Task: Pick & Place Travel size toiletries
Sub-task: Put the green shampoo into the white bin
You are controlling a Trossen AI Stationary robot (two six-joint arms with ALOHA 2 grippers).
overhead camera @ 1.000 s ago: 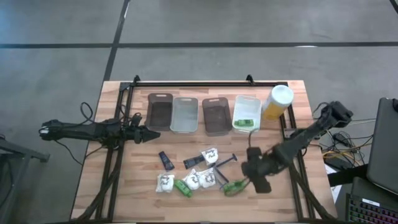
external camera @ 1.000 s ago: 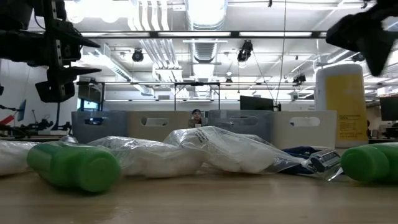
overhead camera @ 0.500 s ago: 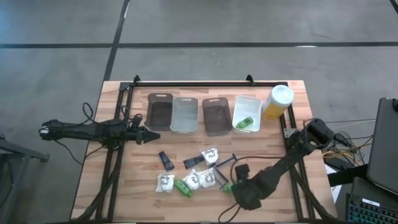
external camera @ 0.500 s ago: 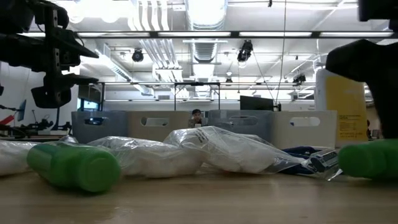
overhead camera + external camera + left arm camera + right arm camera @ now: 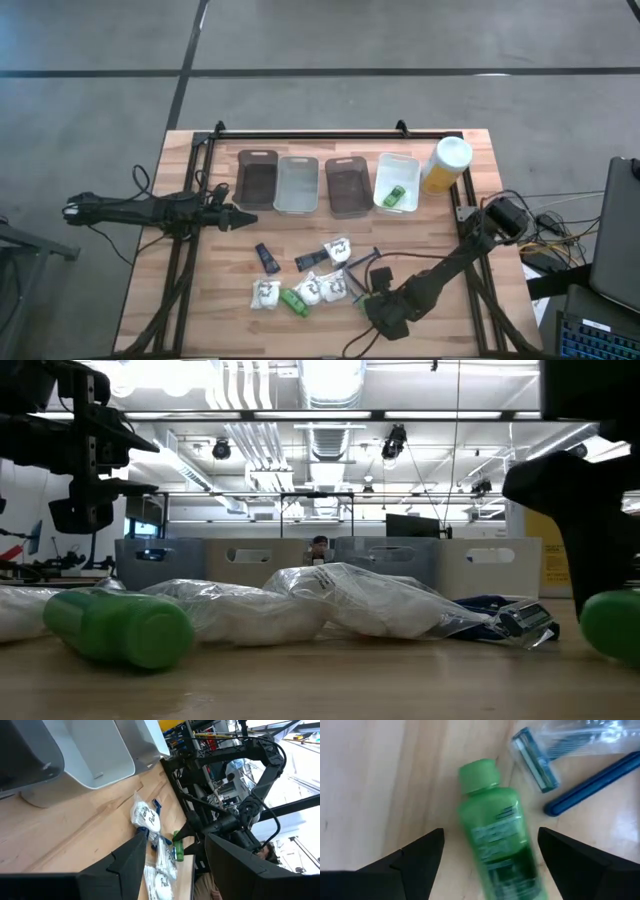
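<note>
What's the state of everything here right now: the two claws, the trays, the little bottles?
Right claw: open, straddling a small green plastic bottle lying flat on the table, not gripping.
Left claw: open, empty, waiting near the trays.
White plastic tray: holds one green bottle.
Two dark trays and the clear tray: nothing visible inside.
Tall yellow bottle: upright, capped.

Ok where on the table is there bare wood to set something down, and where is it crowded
Bare wood lies along the left edge of the table, left of the white packets, and on the right between the yellow bottle and the right gripper. It is crowded at the front centre, and the four trays fill the back row.
</note>
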